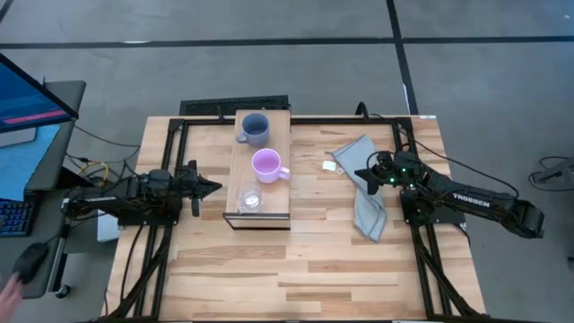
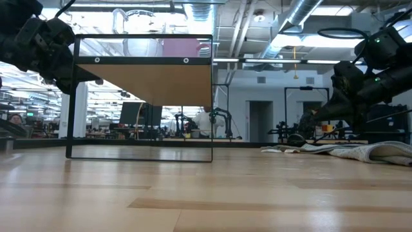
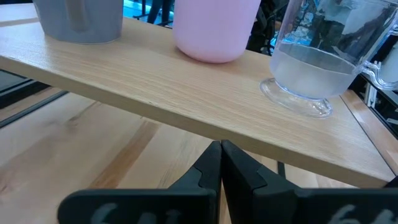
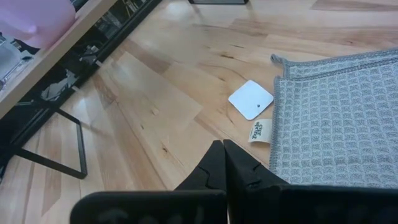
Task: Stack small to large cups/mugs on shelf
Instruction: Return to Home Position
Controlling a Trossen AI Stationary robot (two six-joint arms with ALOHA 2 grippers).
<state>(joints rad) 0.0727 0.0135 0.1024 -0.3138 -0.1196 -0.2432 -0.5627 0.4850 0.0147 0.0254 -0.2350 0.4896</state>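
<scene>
Three vessels stand in a row, each on its base, on the light-wood shelf [image 1: 260,193]: the grey-blue mug [image 1: 253,129] at the far end, the lilac mug [image 1: 267,165] in the middle, the clear cup [image 1: 249,199] at the near end. In the left wrist view the grey-blue mug [image 3: 81,18], the lilac mug [image 3: 214,28] and the clear cup [image 3: 317,68] stand on the shelf's top [image 3: 155,81]. My left gripper [image 1: 213,187] is shut and empty, just left of the shelf, below its top. My right gripper [image 1: 360,173] is shut and empty, over the table beside a grey cloth.
A grey waffle cloth [image 1: 366,193] lies on the table right of the shelf, under the right arm, with a small white tag [image 4: 250,99] beside it. The shelf stands on thin dark legs [image 2: 71,96]. Bare slatted tabletop [image 1: 296,269] stretches toward the near edge.
</scene>
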